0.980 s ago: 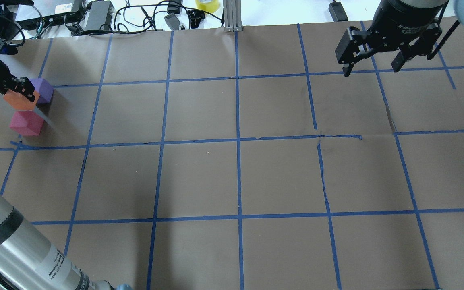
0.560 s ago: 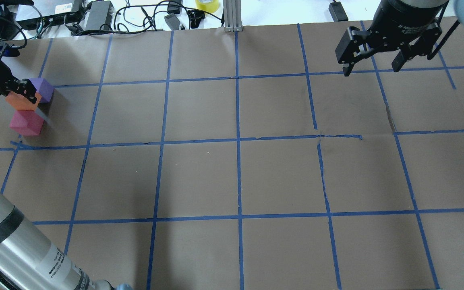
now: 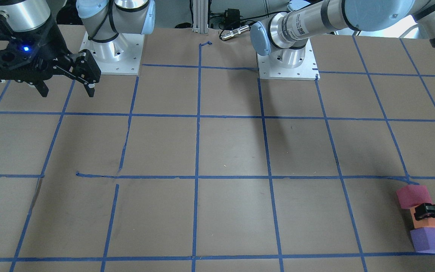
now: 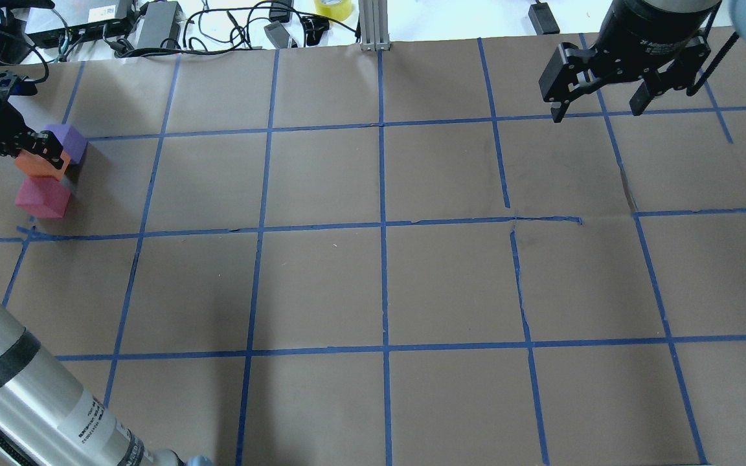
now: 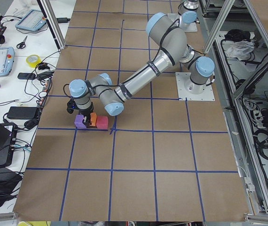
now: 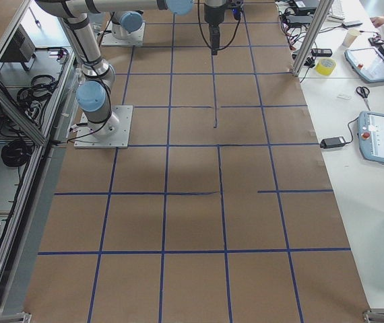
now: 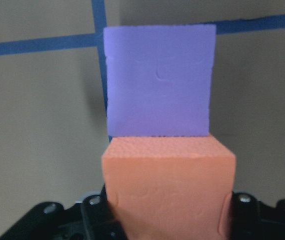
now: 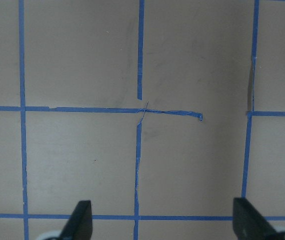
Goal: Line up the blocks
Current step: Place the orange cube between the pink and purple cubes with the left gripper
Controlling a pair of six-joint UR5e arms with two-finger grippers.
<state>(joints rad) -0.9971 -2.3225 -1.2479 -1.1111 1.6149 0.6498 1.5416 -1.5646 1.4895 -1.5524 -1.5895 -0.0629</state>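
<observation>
The orange block point(image 4: 37, 166) sits between the purple block point(image 4: 70, 142) and the red-pink block point(image 4: 41, 197) at the far left of the table, the three in a short row. My left gripper point(image 4: 35, 150) is shut on the orange block. In the left wrist view the orange block point(image 7: 167, 185) is held between the fingers, and the purple block point(image 7: 160, 80) touches its far face. The front view shows the red-pink point(image 3: 414, 195), orange point(image 3: 431, 223) and purple point(image 3: 429, 240) blocks in line. My right gripper point(image 4: 596, 107) hangs open and empty over the far right.
Cables, power bricks and a yellow tape roll point(image 4: 333, 8) lie beyond the table's far edge, beside an aluminium post point(image 4: 373, 26). My left forearm point(image 4: 23, 401) crosses the near left corner. Blue tape grids the brown paper point(image 4: 379, 285).
My left gripper has lowered with the orange block, bringing it closer in between the purple and red-pink blocks. The right arm has not moved.
</observation>
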